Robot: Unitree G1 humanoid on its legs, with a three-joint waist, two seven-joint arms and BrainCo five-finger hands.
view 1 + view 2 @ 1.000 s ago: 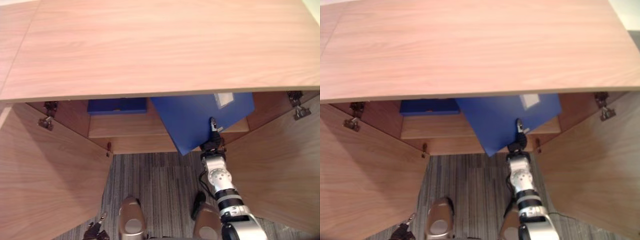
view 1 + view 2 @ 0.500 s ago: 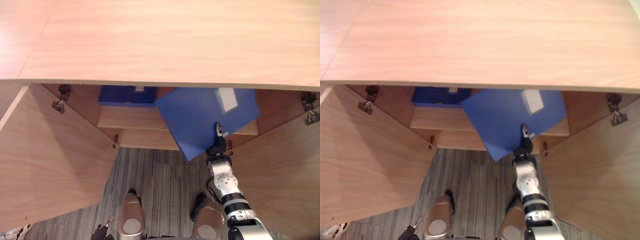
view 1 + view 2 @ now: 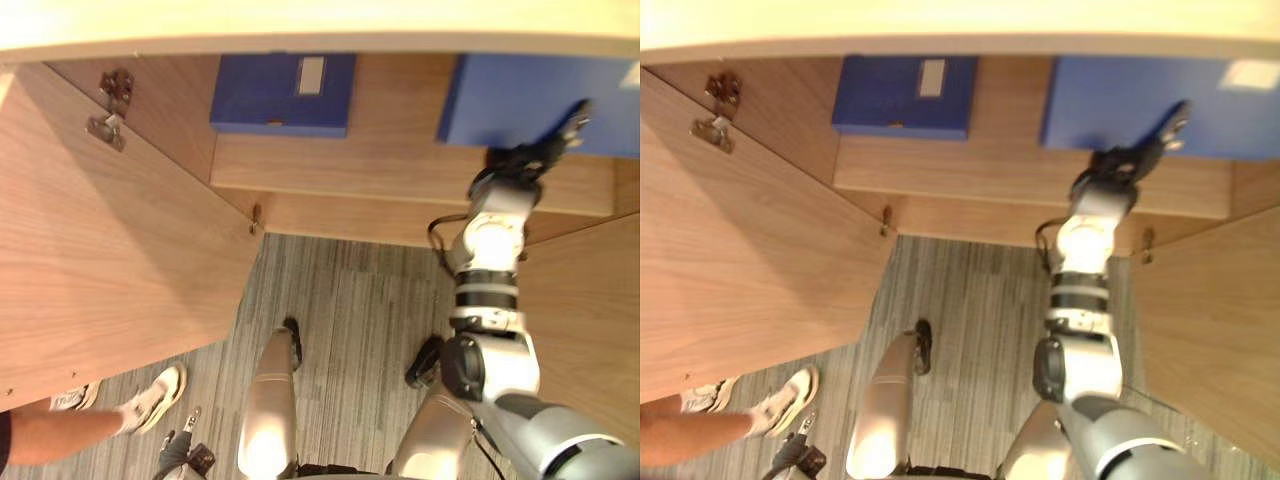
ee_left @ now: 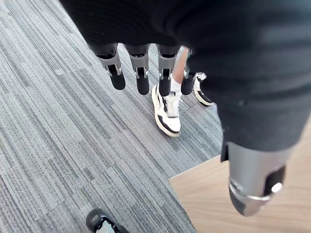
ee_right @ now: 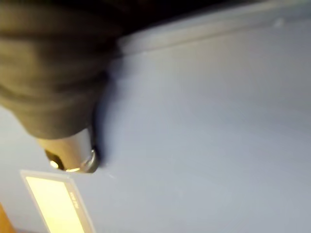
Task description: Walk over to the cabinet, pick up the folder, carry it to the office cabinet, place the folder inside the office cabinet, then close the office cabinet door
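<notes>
The blue folder lies level on the office cabinet's shelf, at its right side under the cabinet top. My right hand reaches in at the folder's near edge. Its thumb presses on the folder's blue face beside a white label, and the fingers behind are hidden. My left hand hangs low over the carpet with relaxed fingers and holds nothing.
A second blue folder with a white label lies on the shelf's left part. Both cabinet doors stand open, the left door wide and the right door beside my arm. A person's leg and white shoe are at the lower left.
The view has dropped and come closer to the cabinet. The folder went from tilted, sticking out of the front, to level and deeper on the shelf. My right hand followed it in.
</notes>
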